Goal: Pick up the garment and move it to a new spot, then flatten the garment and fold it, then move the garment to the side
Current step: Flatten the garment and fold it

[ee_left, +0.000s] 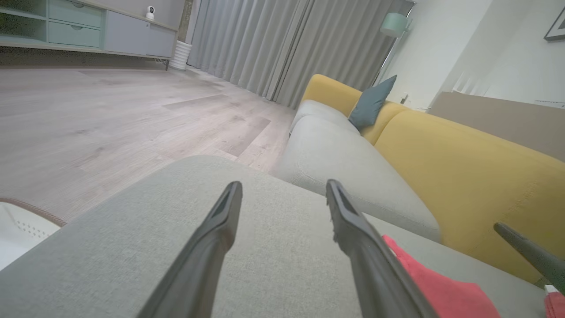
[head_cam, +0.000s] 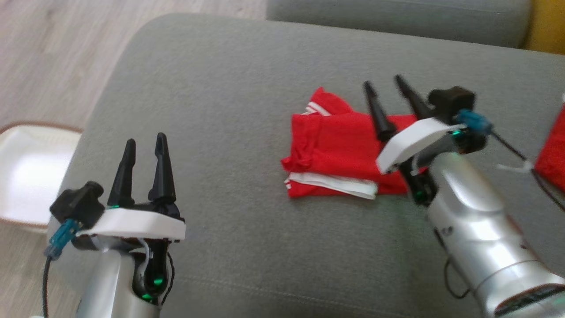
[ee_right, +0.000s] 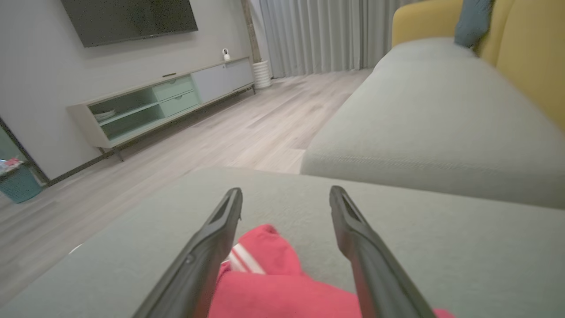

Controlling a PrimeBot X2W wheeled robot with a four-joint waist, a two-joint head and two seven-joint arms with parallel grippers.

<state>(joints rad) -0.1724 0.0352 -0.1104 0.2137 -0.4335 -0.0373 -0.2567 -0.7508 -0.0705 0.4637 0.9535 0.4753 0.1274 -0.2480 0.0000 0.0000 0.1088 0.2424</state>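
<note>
Your red folded garment with white stripes (head_cam: pixel 335 145) lies flat on the grey fabric sofa cushion (head_cam: pixel 229 88). It is stacked in neat layers, with a white band along its near edge. Judging by that, the flattening and folding look done, and moving it to the side is the step in hand.

Your right gripper (head_cam: pixel 383 81) hangs over the garment's right part, its jaws spread wide with nothing between them. In the right wrist view the red cloth sits just below and between the two fingers. Whether the fingers touch the cloth, you cannot tell. Your left gripper (head_cam: pixel 145 138) is well to the left of the garment and nearer to you, its jaws also wide and empty.

For the next move, lower the right gripper onto the garment's right edge and close through every layer, so the stack does not fall open as you carry or slide it. Another piece of red cloth (head_cam: pixel 551 150) lies to the garment's right, so keep clear of it.
</note>
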